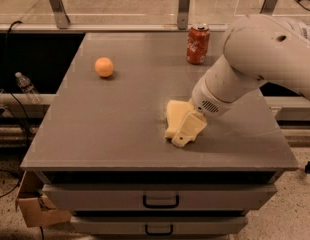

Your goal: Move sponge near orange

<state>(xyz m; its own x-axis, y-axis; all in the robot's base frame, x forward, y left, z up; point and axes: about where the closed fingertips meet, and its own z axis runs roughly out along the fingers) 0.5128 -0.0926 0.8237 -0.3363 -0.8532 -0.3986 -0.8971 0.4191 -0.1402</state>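
The pale yellow sponge (174,114) lies on the grey table top (120,129), right of the middle. My gripper (185,133) is low over the table at the sponge's right front side, its pale yellow tip against the sponge. The big white arm hides the rest of the gripper and the sponge's right edge. The orange (104,67) sits at the far left of the table, well apart from the sponge.
A red soda can (198,44) stands upright at the back of the table, behind the arm. Metal posts (184,6) line the back edge. Drawers (160,200) are below the front edge. A plastic bottle (26,86) lies off to the left.
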